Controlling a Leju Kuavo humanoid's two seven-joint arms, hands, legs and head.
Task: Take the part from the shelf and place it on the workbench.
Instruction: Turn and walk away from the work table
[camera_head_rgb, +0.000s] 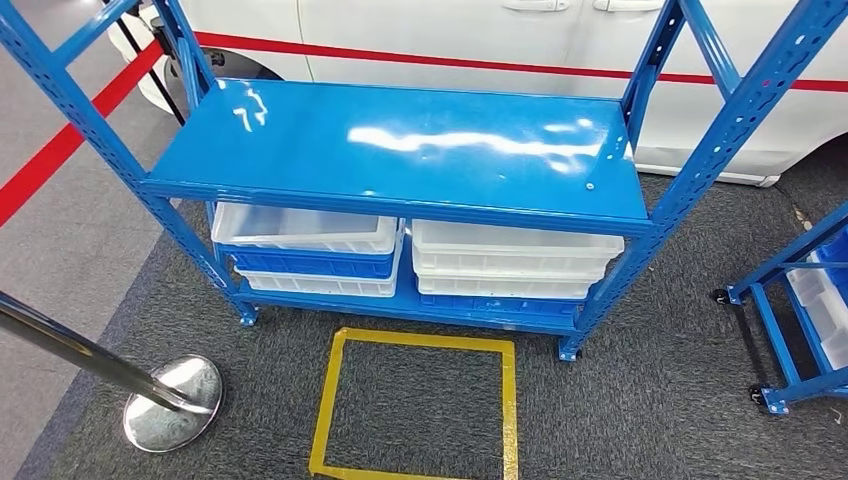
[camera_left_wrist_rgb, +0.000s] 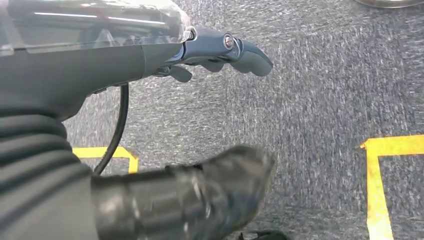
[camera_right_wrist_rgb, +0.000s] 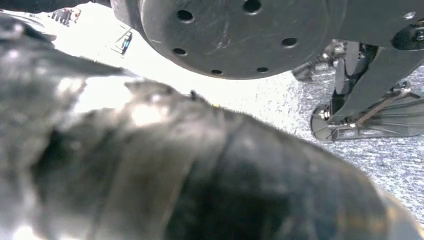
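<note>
Grey carpet (camera_head_rgb: 640, 410): we see speckled floor covering nearest us, running under everything ahead.
Left hand (camera_left_wrist_rgb: 150, 60): we see it hanging over the carpet; the dark fingers (camera_left_wrist_rgb: 250, 55) and the thick grey thumb (camera_left_wrist_rgb: 210, 190) are spread apart with nothing between them.
Right hand (camera_right_wrist_rgb: 200, 175): it is a dark blur close to its wrist camera, and we cannot tell how its fingers lie.
Yellow tape square (camera_head_rgb: 430, 338): it is stuck flat on the carpet just in front of the rack's lower shelf.
Chrome stanchion base (camera_head_rgb: 172, 400): a round, shiny foot on the carpet, left of the tape square, with its pole leaning out towards the left edge.
Blue metal shelf rack (camera_head_rgb: 400, 140): we face its long side; the glossy top shelf reflects the lights.
White and blue plastic trays (camera_head_rgb: 305, 232): two stacks sit side by side on the lower shelf, their insides hidden by the shelf above.
Part: we cannot tell where it lies.
Blue wheeled cart (camera_head_rgb: 790, 330): it stands right of the rack, apart from it, carrying white bins.
Red barrier belt (camera_head_rgb: 50, 160): it runs diagonally past the rack's left end.
White car behind a red barrier belt: it is parked just behind the rack.
</note>
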